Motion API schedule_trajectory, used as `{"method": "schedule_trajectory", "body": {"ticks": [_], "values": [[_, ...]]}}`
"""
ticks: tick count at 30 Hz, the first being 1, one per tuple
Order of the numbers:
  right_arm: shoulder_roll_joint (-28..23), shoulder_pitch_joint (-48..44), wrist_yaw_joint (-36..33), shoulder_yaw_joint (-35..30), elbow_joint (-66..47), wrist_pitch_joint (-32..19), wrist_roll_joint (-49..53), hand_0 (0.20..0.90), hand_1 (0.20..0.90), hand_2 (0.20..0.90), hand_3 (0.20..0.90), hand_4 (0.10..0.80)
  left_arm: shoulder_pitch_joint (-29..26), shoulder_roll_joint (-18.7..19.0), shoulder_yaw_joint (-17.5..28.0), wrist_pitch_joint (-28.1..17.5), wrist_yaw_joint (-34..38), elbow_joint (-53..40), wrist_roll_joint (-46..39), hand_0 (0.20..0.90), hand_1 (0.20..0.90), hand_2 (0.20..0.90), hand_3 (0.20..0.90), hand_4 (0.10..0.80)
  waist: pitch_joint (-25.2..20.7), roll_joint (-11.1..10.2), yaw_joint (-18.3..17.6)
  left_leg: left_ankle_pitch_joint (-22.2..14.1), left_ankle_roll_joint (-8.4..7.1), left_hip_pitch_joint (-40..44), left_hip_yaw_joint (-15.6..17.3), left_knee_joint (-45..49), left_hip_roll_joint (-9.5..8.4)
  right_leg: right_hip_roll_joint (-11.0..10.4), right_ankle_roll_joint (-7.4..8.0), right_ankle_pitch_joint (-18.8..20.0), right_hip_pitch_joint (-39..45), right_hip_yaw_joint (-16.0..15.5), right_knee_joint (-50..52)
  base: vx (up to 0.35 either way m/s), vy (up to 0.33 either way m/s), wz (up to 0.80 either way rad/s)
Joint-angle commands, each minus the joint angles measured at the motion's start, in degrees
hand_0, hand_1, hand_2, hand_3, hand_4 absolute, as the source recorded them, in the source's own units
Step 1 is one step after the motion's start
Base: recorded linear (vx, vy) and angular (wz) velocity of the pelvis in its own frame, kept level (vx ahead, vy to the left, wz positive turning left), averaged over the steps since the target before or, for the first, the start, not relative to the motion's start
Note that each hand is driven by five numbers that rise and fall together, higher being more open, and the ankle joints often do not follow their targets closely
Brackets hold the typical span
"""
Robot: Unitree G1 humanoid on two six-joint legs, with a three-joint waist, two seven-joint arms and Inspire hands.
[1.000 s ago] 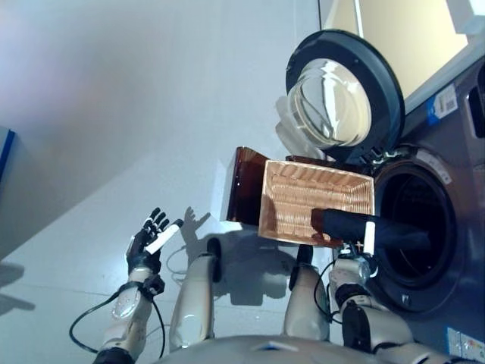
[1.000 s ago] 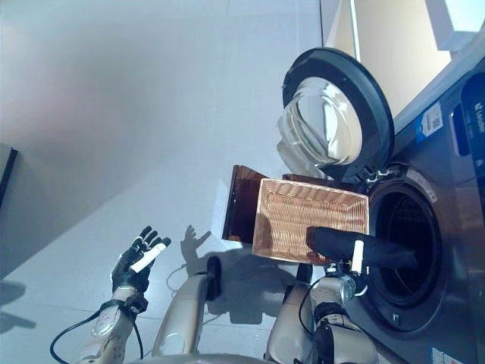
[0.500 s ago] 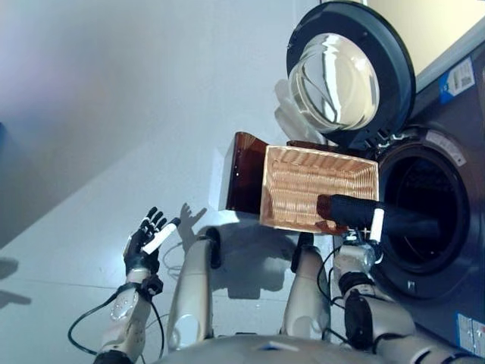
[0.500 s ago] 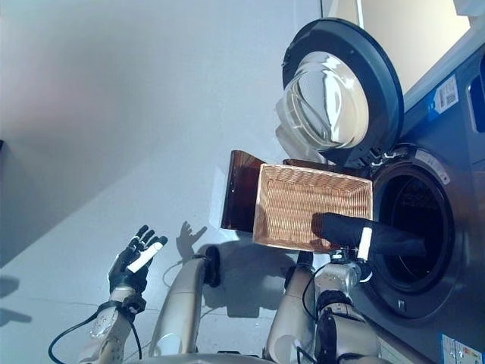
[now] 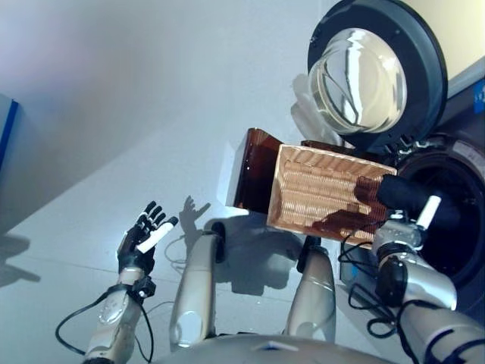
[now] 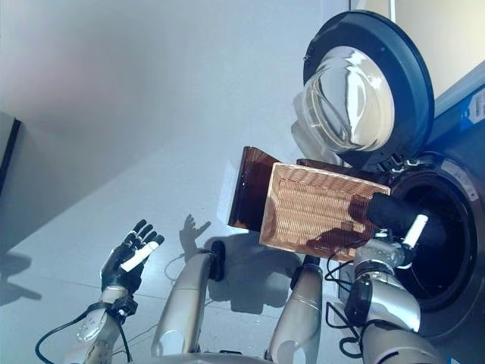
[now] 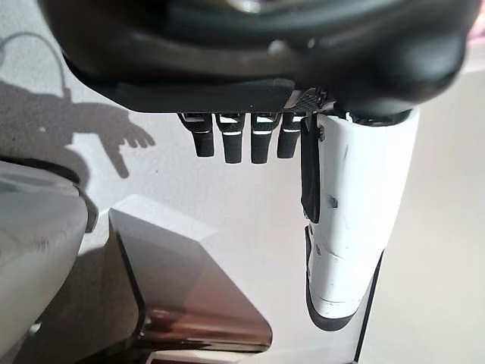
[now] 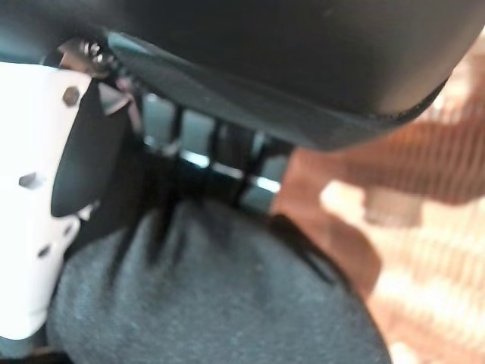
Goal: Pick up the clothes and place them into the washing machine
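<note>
My right hand [image 5: 426, 211] is shut on a dark grey garment [image 5: 408, 194] at the right end of the wicker basket [image 5: 318, 193], at the mouth of the washing machine drum [image 5: 464, 236]. The right wrist view shows its fingers [image 8: 220, 152] dug into the garment [image 8: 212, 296], with the basket's weave beside it. The basket rests on a dark brown box [image 5: 254, 171] with its inside facing me. My left hand [image 5: 141, 235] is open and empty, held out low at the left over the floor; its straight fingers [image 7: 254, 140] show in the left wrist view.
The machine's round door [image 5: 375, 76] stands wide open above the basket, glass bowl facing out. The machine's dark front [image 6: 462, 303] runs down the right side. Pale floor [image 5: 114, 114] spreads to the left. The brown box's corner [image 7: 197, 318] shows in the left wrist view.
The camera has shifted. My right hand has carried the dark garment from over the basket's right part to its right edge, closer to the drum. The left hand stays held out, open.
</note>
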Motion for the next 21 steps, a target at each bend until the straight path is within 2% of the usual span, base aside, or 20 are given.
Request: {"method": "schedule_trajectory", "body": {"ticks": [1, 4, 10, 15, 21], "values": [[-9.77, -1.15, -1.31, -1.05, 1.74, -5.6, 1.6, 0.2, 0.2, 0.2, 0.2, 0.3, 1.46, 3.5, 0.07, -2.66, -0.78, -5.3, -1.22, 0.9, 0.9, 0.9, 0.9, 0.8, -3.03, 2.53, 0.81, 3.09, -5.11, 0.28, -3.92, -3.39, 2.09, 0.73, -2.37, -0.59, -0.77, 0.76, 3.34, -0.012, 0.007, 0.04], [-12.52, -2.84, -4.14, -2.77, 1.99, -7.84, 2.78, 0.2, 0.2, 0.2, 0.2, 0.3, 1.8, 3.86, -0.78, -2.35, -0.69, -6.71, -1.59, 0.9, 0.9, 0.9, 0.9, 0.8, -3.31, 3.89, 0.61, 3.29, -5.14, -0.4, -3.59, -3.46, 1.98, 0.53, -2.35, -0.84, -1.91, 1.29, 4.07, -0.003, 0.003, 0.01], [-13.84, -3.01, -7.33, -6.39, 0.72, -11.91, 4.53, 0.2, 0.2, 0.2, 0.2, 0.3, 1.92, 3.82, -1.43, -2.16, -0.29, -7.17, -2.15, 0.9, 0.9, 0.9, 0.9, 0.8, -4.04, 6.01, -0.19, 3.45, -5.17, -1.1, -3.12, -3.74, 1.72, 0.33, -2.34, -1.35, -3.29, 2.25, 4.72, -0.003, 0.017, 0.0], [-16.56, -2.9, -9.02, -7.65, 1.09, -12.7, 3.3, 0.2, 0.2, 0.2, 0.2, 0.3, 2.31, 3.83, -1.54, -2.44, -0.63, -7.32, -2.77, 0.9, 0.9, 0.9, 0.9, 0.8, -4.69, 7.5, -0.65, 3.57, -5.21, -1.21, -2.63, -4.31, 1.71, 0.4, -2.37, -1.51, -4.41, 3.03, 5.01, 0.004, 0.021, -0.04], [-21.29, -3.75, -10.04, -6.46, 2.37, -12.25, 1.42, 0.2, 0.2, 0.2, 0.2, 0.3, 2.8, 4.52, -2.16, -2.6, -1.22, -7.43, -3.08, 0.9, 0.9, 0.9, 0.9, 0.8, -4.89, 7.76, -1.16, 3.63, -5.47, -1.3, -2.39, -4.19, 2.19, 0.51, -2.34, -1.72, -4.96, 3.36, 5.5, 0.005, -0.008, -0.04]]}}
